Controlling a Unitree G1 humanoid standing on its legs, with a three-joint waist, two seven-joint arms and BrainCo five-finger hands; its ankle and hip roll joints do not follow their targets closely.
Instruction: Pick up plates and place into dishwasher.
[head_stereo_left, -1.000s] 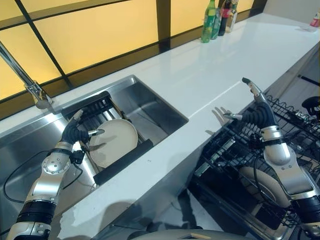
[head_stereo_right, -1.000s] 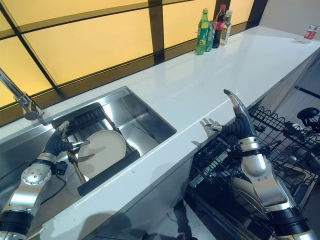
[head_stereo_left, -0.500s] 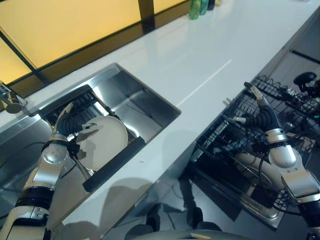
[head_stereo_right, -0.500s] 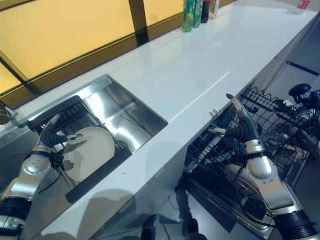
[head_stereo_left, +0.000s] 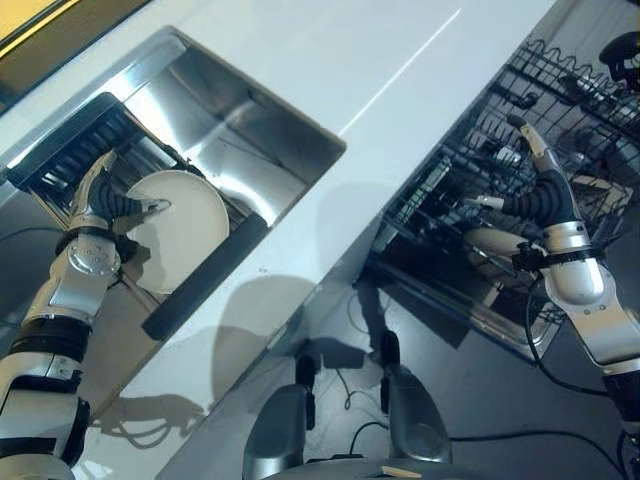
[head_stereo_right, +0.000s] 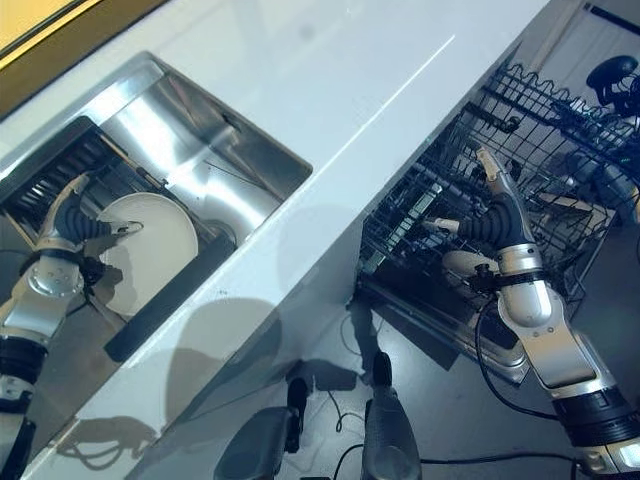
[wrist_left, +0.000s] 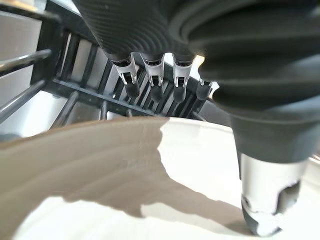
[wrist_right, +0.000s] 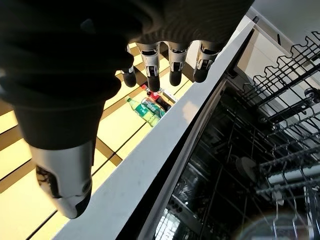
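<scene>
A cream plate leans on edge in the steel sink, against a black dish rack. My left hand straddles its upper left rim. In the left wrist view the straight fingers reach past the rim behind the plate, and the thumb rests on its front face. My right hand hovers open over the pulled-out dishwasher rack, holding nothing. Another pale plate stands in that rack under the hand.
A black bar lies along the sink's near edge in front of the plate. The white countertop separates sink and dishwasher. Bottles stand far down the counter by the yellow window.
The camera has tilted down and the whole picture has shifted. My left hand has come down to the plate's rim, with its thumb now on the plate's face. My right hand still hovers over the rack.
</scene>
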